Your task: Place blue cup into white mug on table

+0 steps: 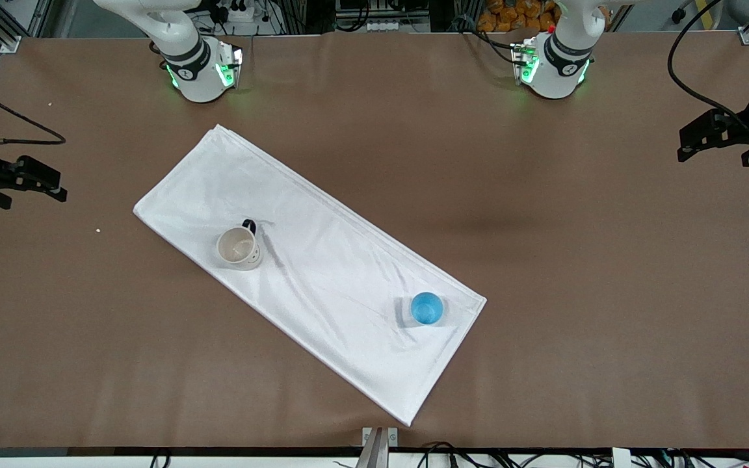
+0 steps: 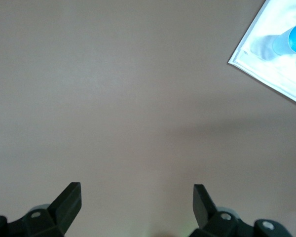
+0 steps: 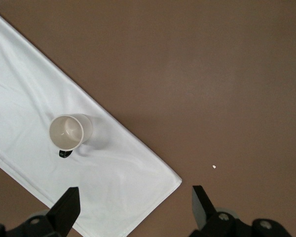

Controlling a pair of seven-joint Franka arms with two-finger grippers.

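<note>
**Cup and mug apart on the cloth; both end effectors wide open at the bench ends**

Blue cup [image 1: 426, 308] upright on the white cloth [image 1: 322, 273], close to the cloth corner pointing toward the left arm's end of the bench [image 1: 608, 292]; just inside the cloth's edge there, not overhanging; seen also in the left wrist view [image 2: 295, 39], near that same corner of the cloth [image 2: 276, 69].

White mug [image 1: 240, 247] upright on the same cloth, well apart from the cup, toward the right arm's end and farther from the front camera than the cup; mouth up, beige inside showing, dark handle turned away from the front camera; standing close to the cloth's long edge on the camera side; same mug in the right wrist view [image 3: 68, 132] on the cloth [image 3: 34, 89].

Cloth lying diagonally across the middle of the bench, flat with slight creases, one corner almost at the bench edge nearest the front camera; broad bare brown surface on every side.

Left end effector [image 1: 693, 144] up over bare bench at the left arm's end, waiting, fingers [image 2: 69, 202] spread wide, nothing between them.

Right end effector [image 1: 46, 182] up at the right arm's end, likewise waiting, fingers [image 3: 66, 210] spread wide and empty; a small pale speck [image 1: 97, 229] on bare bench between it and the cloth.
</note>
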